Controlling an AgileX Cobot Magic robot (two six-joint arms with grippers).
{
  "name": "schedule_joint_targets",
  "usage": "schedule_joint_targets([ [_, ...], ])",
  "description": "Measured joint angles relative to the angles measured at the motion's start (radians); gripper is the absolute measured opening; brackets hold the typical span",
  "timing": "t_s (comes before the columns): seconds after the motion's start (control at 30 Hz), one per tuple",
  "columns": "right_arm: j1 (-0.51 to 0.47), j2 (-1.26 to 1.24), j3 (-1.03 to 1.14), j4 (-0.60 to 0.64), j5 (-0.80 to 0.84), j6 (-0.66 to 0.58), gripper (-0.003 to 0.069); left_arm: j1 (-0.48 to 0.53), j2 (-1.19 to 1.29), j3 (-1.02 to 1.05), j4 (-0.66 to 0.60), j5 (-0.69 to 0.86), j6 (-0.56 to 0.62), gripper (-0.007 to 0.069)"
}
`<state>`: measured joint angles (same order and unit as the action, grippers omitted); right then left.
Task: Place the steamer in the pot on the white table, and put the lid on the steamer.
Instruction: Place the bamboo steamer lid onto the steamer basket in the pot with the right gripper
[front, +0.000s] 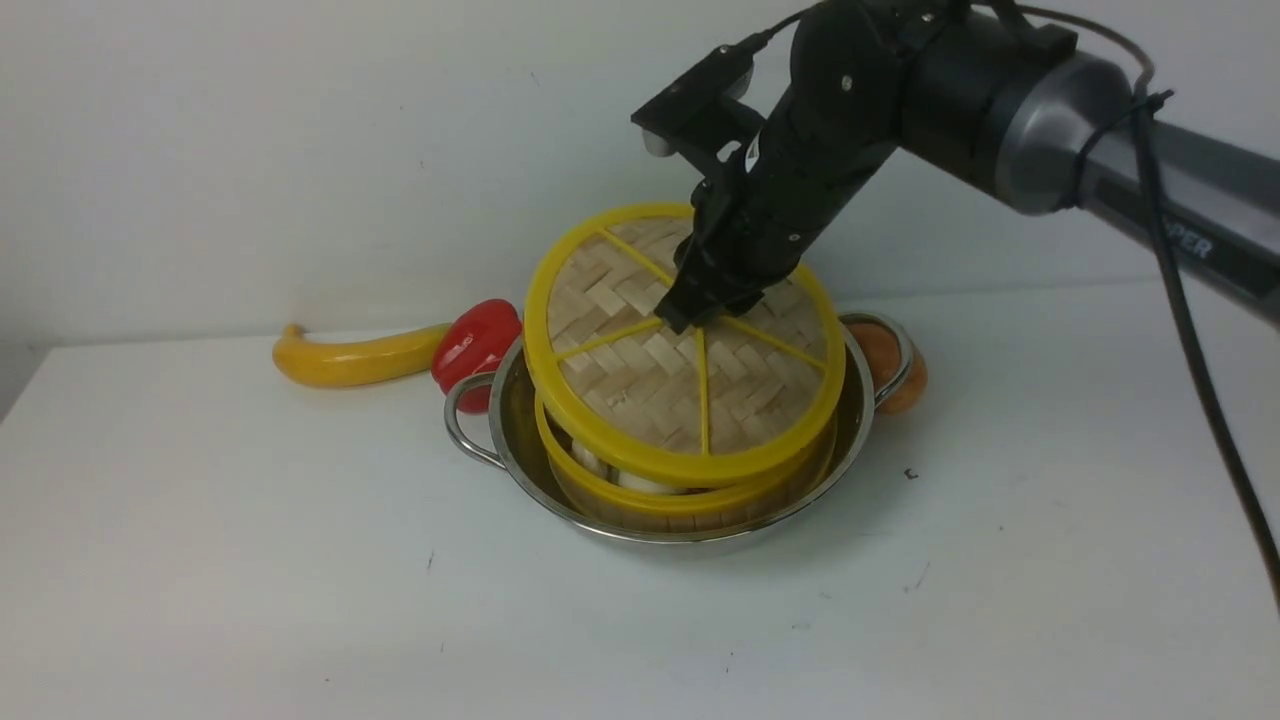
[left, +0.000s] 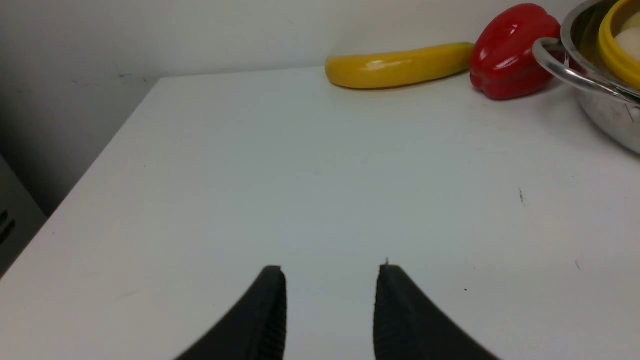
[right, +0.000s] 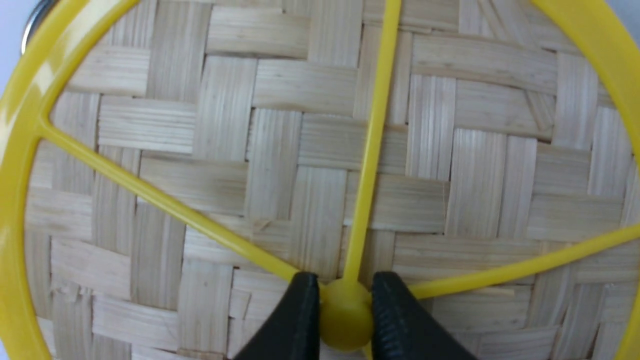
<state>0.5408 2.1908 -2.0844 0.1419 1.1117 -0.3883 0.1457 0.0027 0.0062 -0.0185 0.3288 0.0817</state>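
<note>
Plain white table (front: 300, 560): flat top with a few small dark specks, all things stand on it
Wide shallow shiny steel pot (front: 512, 425): on the table near its middle, loop handles (front: 462, 420) at about nine and three o'clock
Round bamboo steamer (front: 690, 500) with yellow rim: inside the pot, white toy buns (front: 640, 483) visible through the gap at about seven o'clock
Flat round woven-bamboo lid (front: 640, 370) with yellow rim and spokes: tilted over the steamer, high at twelve o'clock, low at six o'clock and close above the steamer's rim; whether they touch there I cannot tell
Right pincer (right: 345, 282): closed narrow on the small yellow centre knob (right: 345, 317) of the lid, pressing it from both sides, so it has hold of the lid
Left pincer (left: 331, 270): tips apart with a clear gap, nothing between them, bare table under it, well apart from the pot
Glossy red bell pepper (front: 478, 340): just beside the nine o'clock handle, behind it
Long curved yellow banana (front: 350, 360): lies at about ten o'clock of the pot, one end just beside the pepper
Round orange-brown fruit (front: 895, 378): behind the three o'clock handle, partly hidden
</note>
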Motion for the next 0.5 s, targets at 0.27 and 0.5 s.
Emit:
schedule_joint_targets([
  [0.27, 0.005, 0.000, 0.000, 0.009, 0.001, 0.000, 0.0144, 0.000, 0.000, 0.000, 0.000, 0.000, 0.000, 0.0242],
  [0.5, 0.007, 0.000, 0.000, -0.023, 0.013, 0.008, 0.0144, 0.000, 0.000, 0.000, 0.000, 0.000, 0.000, 0.0242],
])
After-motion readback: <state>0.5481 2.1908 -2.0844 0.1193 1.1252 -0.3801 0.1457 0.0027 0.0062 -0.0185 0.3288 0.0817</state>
